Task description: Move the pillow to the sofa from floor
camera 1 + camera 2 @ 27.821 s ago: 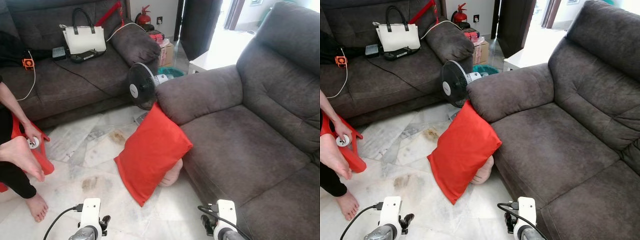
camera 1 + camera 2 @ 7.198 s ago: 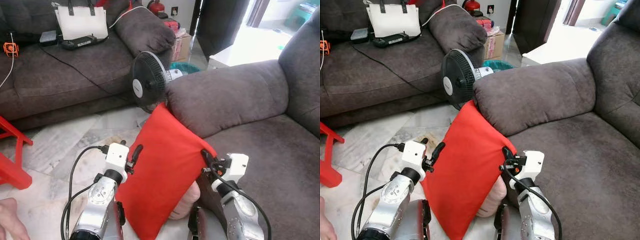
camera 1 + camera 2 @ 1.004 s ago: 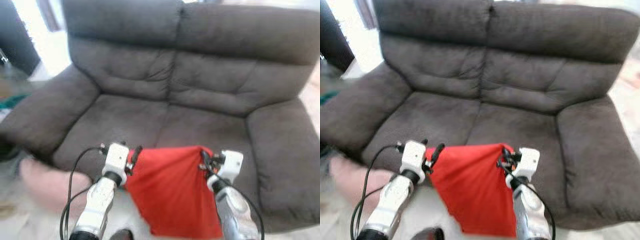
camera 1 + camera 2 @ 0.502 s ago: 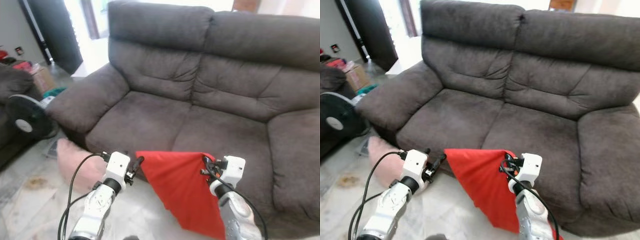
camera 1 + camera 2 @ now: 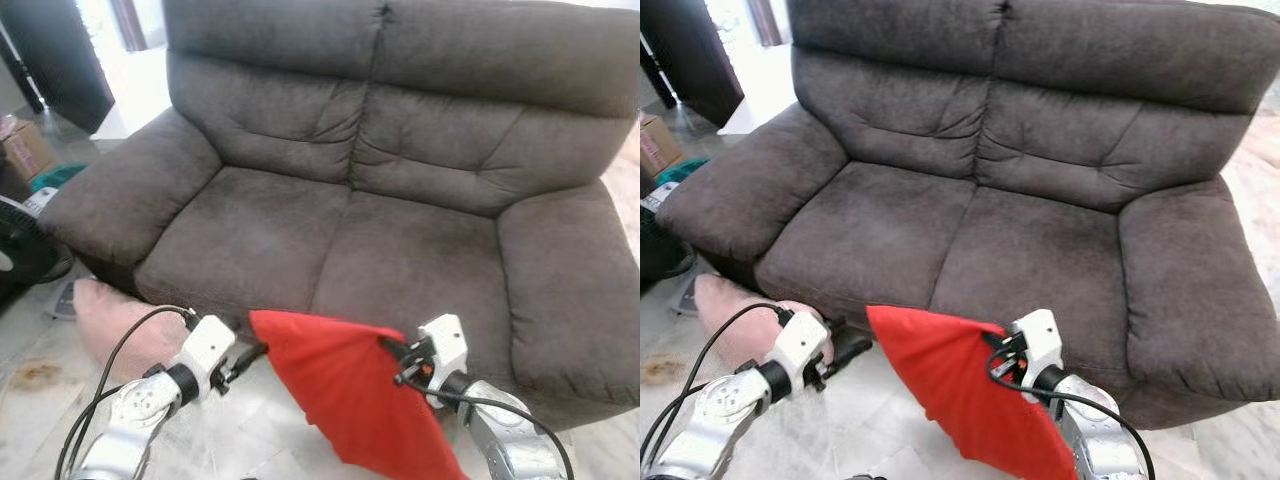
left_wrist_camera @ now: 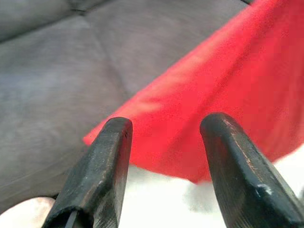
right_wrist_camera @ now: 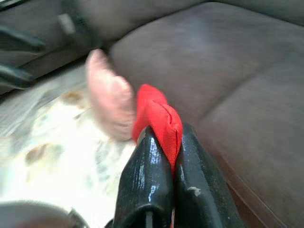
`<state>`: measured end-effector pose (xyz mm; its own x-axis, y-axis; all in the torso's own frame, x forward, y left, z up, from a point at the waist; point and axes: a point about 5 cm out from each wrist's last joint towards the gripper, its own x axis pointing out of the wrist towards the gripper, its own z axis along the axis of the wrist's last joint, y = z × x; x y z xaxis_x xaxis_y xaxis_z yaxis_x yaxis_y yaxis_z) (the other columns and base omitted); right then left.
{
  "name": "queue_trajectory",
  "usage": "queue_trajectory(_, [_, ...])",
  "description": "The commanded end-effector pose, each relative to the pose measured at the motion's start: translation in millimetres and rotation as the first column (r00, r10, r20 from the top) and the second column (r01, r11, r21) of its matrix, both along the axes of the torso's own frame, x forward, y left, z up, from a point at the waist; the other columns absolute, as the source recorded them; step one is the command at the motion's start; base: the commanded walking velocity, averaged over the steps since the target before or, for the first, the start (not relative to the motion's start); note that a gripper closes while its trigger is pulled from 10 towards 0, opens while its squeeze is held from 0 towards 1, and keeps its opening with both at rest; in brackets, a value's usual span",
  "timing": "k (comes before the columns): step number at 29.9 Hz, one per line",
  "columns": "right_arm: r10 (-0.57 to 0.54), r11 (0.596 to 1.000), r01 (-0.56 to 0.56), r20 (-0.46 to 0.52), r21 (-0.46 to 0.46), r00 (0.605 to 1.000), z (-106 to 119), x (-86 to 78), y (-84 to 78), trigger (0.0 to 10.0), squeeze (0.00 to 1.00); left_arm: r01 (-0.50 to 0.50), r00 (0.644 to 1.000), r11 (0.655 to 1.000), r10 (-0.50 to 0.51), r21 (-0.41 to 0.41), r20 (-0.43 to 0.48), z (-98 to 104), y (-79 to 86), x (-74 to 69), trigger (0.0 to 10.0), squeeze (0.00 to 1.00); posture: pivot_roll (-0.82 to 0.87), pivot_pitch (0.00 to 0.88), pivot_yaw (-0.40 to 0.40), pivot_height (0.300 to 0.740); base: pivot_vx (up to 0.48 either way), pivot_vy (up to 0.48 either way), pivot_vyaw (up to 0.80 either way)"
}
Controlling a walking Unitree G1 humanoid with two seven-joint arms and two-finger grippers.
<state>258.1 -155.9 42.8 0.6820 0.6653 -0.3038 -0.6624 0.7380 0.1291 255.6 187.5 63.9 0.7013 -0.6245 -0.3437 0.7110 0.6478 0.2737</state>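
The red pillow hangs in the air just in front of the dark grey sofa, below its seat edge. My right gripper is shut on the pillow's upper right corner; the right wrist view shows the red pillow pinched between the fingers. My left gripper is open, slightly below and beside the pillow's left corner, not holding it. In the left wrist view the two fingers stand apart, with the red pillow beyond them.
A pink pillow lies on the marble floor against the sofa's left front. A black fan and a cardboard box stand at the far left. A bright doorway lies beyond the sofa's left armrest.
The camera has shifted, so the sofa sits more centred. My left gripper has moved higher and come off the pillow's left corner. The pillow now hangs from the right gripper.
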Motion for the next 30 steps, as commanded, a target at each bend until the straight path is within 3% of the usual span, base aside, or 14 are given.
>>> queue_trajectory(1, [0.091, 0.996, -0.093, 0.114, 0.014, 0.989, 26, 6.0, 7.4, 10.0, 0.0, 0.057, 0.997, 0.998, -0.056, 0.029, -0.059, -4, 3.7, -7.1, 10.0, 0.0, 0.1, 0.048, -0.049, 0.74, 0.0, 0.0, 0.0])
queue_trajectory(6, [0.205, 0.979, -0.203, 0.091, -0.029, 0.975, 29, -0.3, 8.8, 10.0, 0.0, 0.123, 0.986, 0.99, -0.114, 0.068, -0.123, -8, 7.8, -11.7, 10.0, 0.0, 0.1, 0.047, -0.049, 0.74, 0.0, 0.0, 0.0])
queue_trajectory(11, [0.354, 0.932, -0.353, -0.001, -0.083, 0.935, 25, -16.5, 7.3, 10.0, 0.0, 0.227, 0.965, 0.964, -0.203, 0.141, -0.167, -11, 5.9, -15.5, 10.0, 0.0, 0.1, 0.049, -0.046, 0.74, 0.0, 0.0, 0.0])
queue_trajectory(25, [0.433, 0.888, -0.441, -0.084, -0.13, 0.897, 23, -29.3, 5.1, 10.0, 0.0, 0.295, 0.938, 0.946, -0.259, 0.137, -0.23, -12, 7.4, -18.6, 10.0, 0.0, 0.09, 0.055, -0.039, 0.74, 0.0, 0.0, 0.0])
queue_trajectory(29, [0.476, 0.863, -0.486, -0.096, -0.14, 0.874, 28, -32.9, 6.7, 10.0, 0.0, 0.343, 0.919, 0.924, -0.292, 0.171, -0.265, -15, 13.1, -23.4, 10.0, 0.0, 0.1, 0.055, -0.039, 0.74, 0.0, 0.0, 0.0])
queue_trajectory(30, [0.493, 0.853, -0.502, -0.093, -0.141, 0.865, 31, -34.5, 7.4, 10.0, 0.0, 0.373, 0.91, 0.903, -0.31, 0.215, -0.275, -17, 15.8, -25.6, 10.0, 0.0, 0.1, 0.052, -0.038, 0.74, 0.0, 0.0, 0.0])
